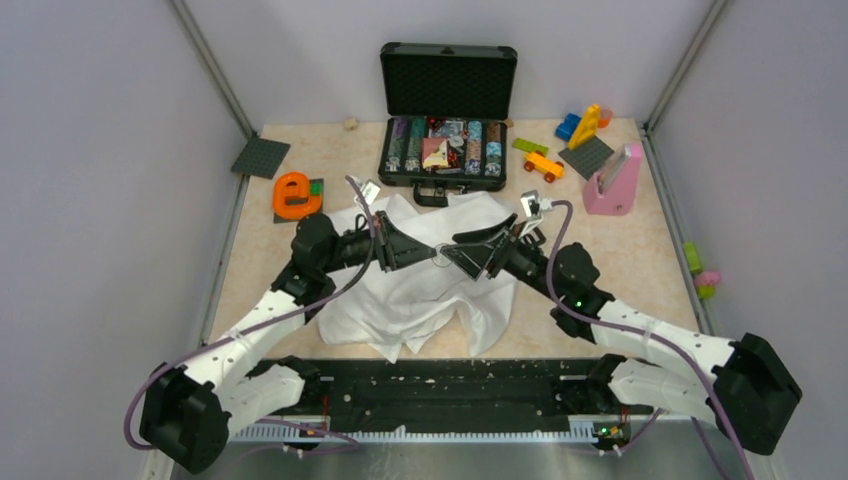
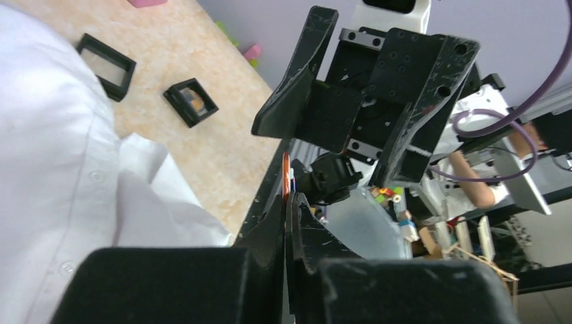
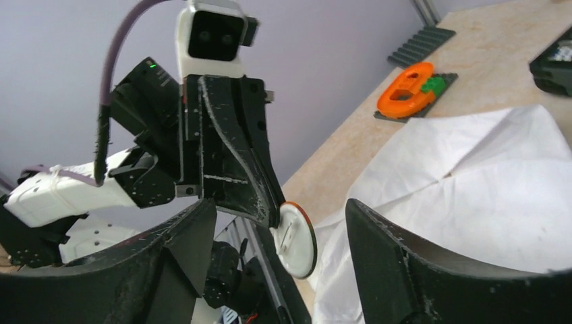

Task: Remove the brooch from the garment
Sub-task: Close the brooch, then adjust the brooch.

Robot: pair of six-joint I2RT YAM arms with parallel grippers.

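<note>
brooch (image 3: 297,239): small round disc, pale face with an orange rim, hanging in the air over the middle of the shirt. Its pale back with a little clasp is facing the right wrist camera. It is looking apart from the cloth.
left gripper (image 1: 425,253): reaching in from the left, fingers pressing together on the brooch's edge and gripping it.
right gripper (image 1: 470,258): facing the brooch from just to its right, fingers standing spread wide and gripping nothing.
shirt (image 1: 420,300): white, lying crumpled on the middle of the table under both grippers, with buttons showing in the left wrist view.
table (image 1: 650,260): beige top, carrying everything.
black frames (image 2: 106,65): two small square ones lying on bare table just past the shirt's edge, seen clearly from the left wrist only.
case (image 1: 448,85): black, sitting open at the far middle just beyond the shirt, its compartments holding colourful pieces.
orange letter (image 1: 293,195): lying to the far left of the shirt.
toy blocks (image 1: 585,125): sitting scattered at the far right.
pink stand (image 1: 615,180): standing beside the blocks.
</note>
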